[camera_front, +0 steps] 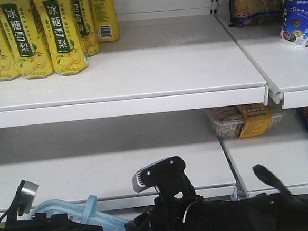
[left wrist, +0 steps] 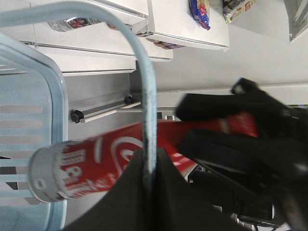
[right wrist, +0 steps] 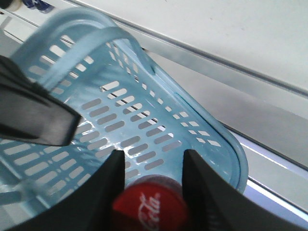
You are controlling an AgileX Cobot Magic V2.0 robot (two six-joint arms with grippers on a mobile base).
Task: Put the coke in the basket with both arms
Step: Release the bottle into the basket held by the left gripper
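Observation:
The coke (left wrist: 91, 163), red with white script and a silvery base, hangs tilted over the corner of the light blue basket (left wrist: 55, 96). Its red body (right wrist: 150, 210) sits between the fingers of my right gripper (right wrist: 154, 154), which is shut on it above the slotted basket (right wrist: 144, 120). My left gripper (left wrist: 150, 154) is shut on the basket's thin swing handle (left wrist: 147, 91) and holds it up. In the right wrist view one black left finger (right wrist: 38, 120) shows at the left. The front view shows only a bit of the basket (camera_front: 100, 218) between both arms.
White shelves (camera_front: 142, 103) stand close ahead. Yellow drink packs (camera_front: 32, 34) fill the upper left, a blue tub (camera_front: 298, 18) the upper right, and a boxed snack (camera_front: 249, 120) lies on the lower shelf. More shelf edges (left wrist: 120, 60) run behind the basket.

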